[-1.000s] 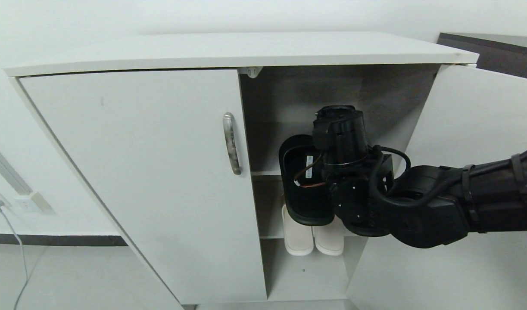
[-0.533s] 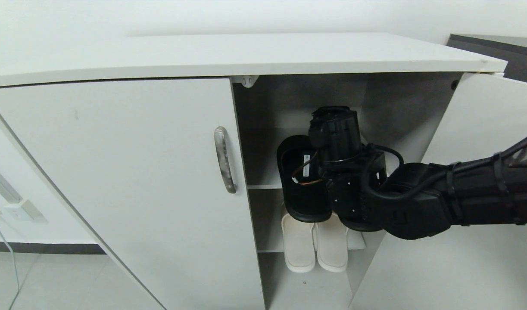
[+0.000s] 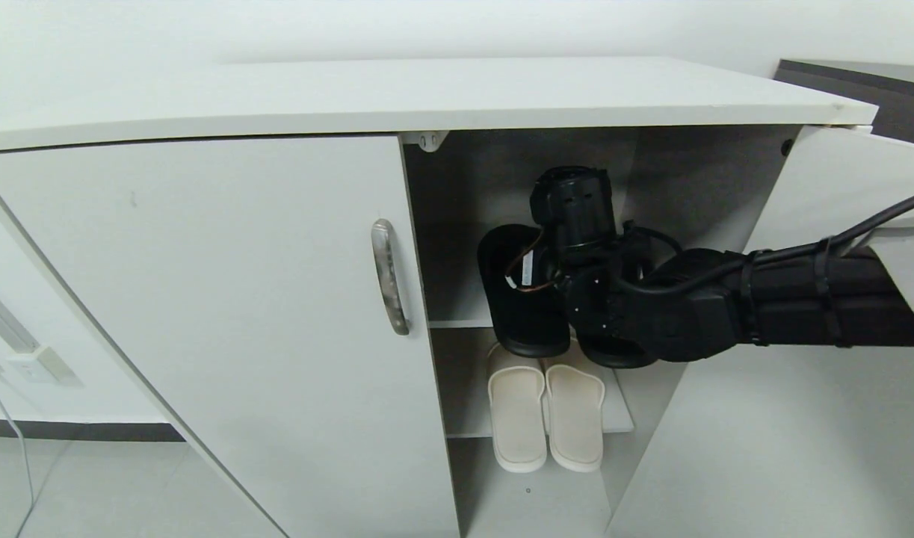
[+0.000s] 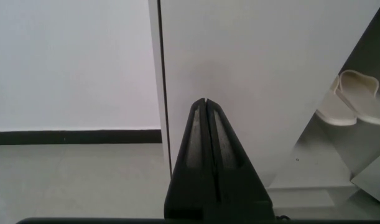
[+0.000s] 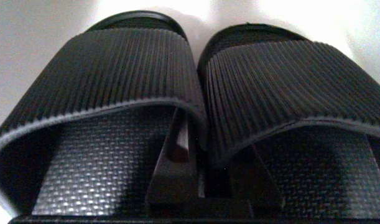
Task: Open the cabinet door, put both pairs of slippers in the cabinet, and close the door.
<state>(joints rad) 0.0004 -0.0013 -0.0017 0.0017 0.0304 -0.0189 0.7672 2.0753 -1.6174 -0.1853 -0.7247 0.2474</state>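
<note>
Ok so here's the scene. The white cabinet (image 3: pixel 427 90) has its right door (image 3: pixel 823 179) swung wide open, and its left door (image 3: pixel 225 299) is shut, metal handle (image 3: pixel 388 276) and all.

The right arm is stuck into the open half. Its hand (image 5: pixel 209 155) has the pair of black slippers (image 3: pixel 520 299), and the right wrist view shows how. The fingers (image 5: pixel 176 155) sit one inside each slipper, closed in on the inner sides of the ribbed straps, so both slippers are pinched together side by side. The pair is up at the level of the upper shelf (image 3: pixel 457 323), toes pointing into the cabinet and heels sticking out past the shelf's front edge. I honestly can't tell if they're resting on that shelf or hanging just over it, because the wrist blocks that bit.

The white slippers (image 3: pixel 546 415) are one level down on the lower shelf (image 3: pixel 468 432). They lie next to each other, toes in, with the heels hanging over the front edge. The heels of the black pair are right above the toe ends of the white pair.

The left hand (image 4: pixel 206 109) is low down in front of the closed left door. Its fingers are pressed flat together with nothing in them.

There's also a wall outlet (image 3: pixel 42 362) off to the left of the cabinet, with a cable running down to the floor.
</note>
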